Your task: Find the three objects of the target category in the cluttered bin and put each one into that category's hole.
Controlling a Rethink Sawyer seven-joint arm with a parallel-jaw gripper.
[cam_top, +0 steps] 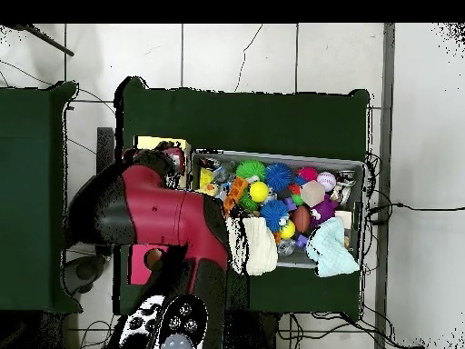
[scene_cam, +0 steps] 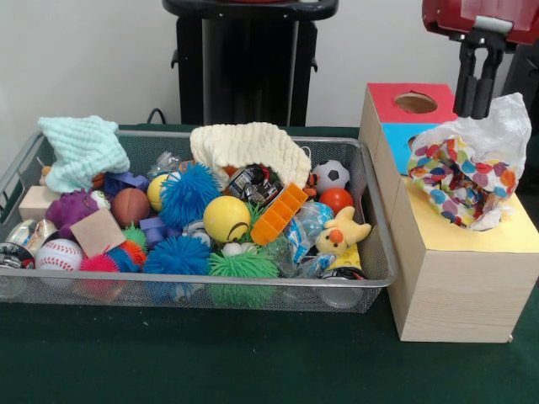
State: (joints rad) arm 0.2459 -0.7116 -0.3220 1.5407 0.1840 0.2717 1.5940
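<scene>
Bulky red-and-black arm (cam_top: 168, 218) with a slim black two-fingered claw (scene_cam: 476, 105)

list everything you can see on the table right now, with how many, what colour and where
mesh bin: one, silver, on the green table
cloths: two, mint at one corner, cream draped at the back rim
spiky balls: several, blue, green, pink, in the bin
yellow balls: two, in the bin
sports balls: baseball, basketball, soccer ball, spread through the bin
orange tray: one, leaning, bin middle
plush toy: one, yellow, near the box side
wooden box: one, with red, blue and yellow tops, beside the bin
spotted bag: one, multicoloured, on the box
tool: one, black, above the bag, closed
</scene>
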